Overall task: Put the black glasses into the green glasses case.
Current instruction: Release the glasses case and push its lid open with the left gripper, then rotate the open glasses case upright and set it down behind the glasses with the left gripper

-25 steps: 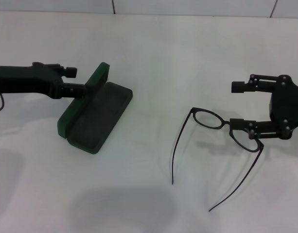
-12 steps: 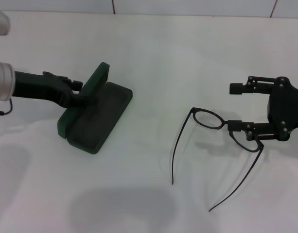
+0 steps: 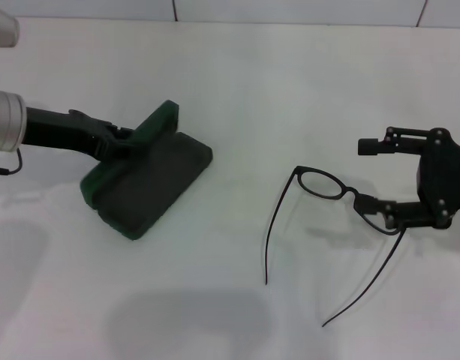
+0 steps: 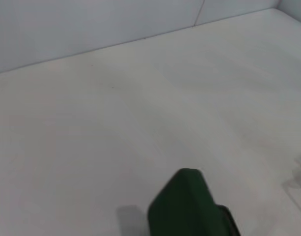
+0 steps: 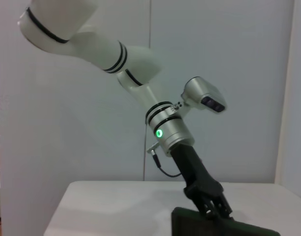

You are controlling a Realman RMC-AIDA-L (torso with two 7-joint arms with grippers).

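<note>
While the left pincer [image 3: 123, 142] reaches in from nine o'clock and is closed on the raised lid of the dark green rectangular hinged glasses case [image 3: 147, 178], the case itself lies open on the white bench [image 3: 237, 90] at about nine o'clock in the head view, its matte dark inner tray facing up and its lid tilted upright along the far-left edge. From the right wrist view the same pincer [image 5: 211, 204] shows at the end of a white and silver arm, gripping the top edge of the case [image 5: 214, 227]. Only a green corner of the case [image 4: 187, 206] shows in the left wrist view. Well apart from it, at about three o'clock, the thin black wire-framed glasses [image 3: 327, 185] rest on the bench with their long temple arms spread toward six o'clock. At the right-hand lens hangs the right pincer [image 3: 372, 174], spread wide and holding nothing, its lower finger well above the frame.
</note>
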